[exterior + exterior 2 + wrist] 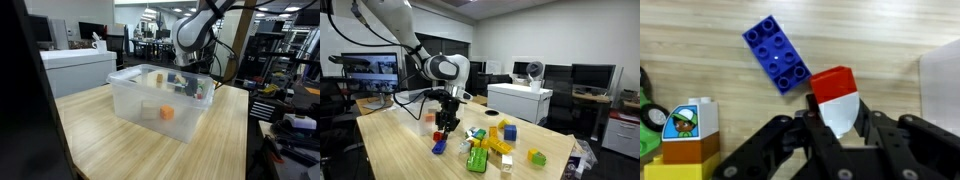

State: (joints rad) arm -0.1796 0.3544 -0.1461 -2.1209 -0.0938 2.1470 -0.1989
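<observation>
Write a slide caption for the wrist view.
End effector with a red-and-white block between its fingers, over a wooden table; a blue brick lies just beyond.

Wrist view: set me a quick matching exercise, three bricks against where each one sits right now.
Things
1. blue eight-stud brick
2. red-and-white brick
3. white brick with a cartoon face

Places
A. stacked on an orange brick, at the left of the view
B. between the fingers of the pincer
C. lying flat on the wooden table, studs up, nothing gripping it

Pairs: 1-C, 2-B, 3-A
</observation>
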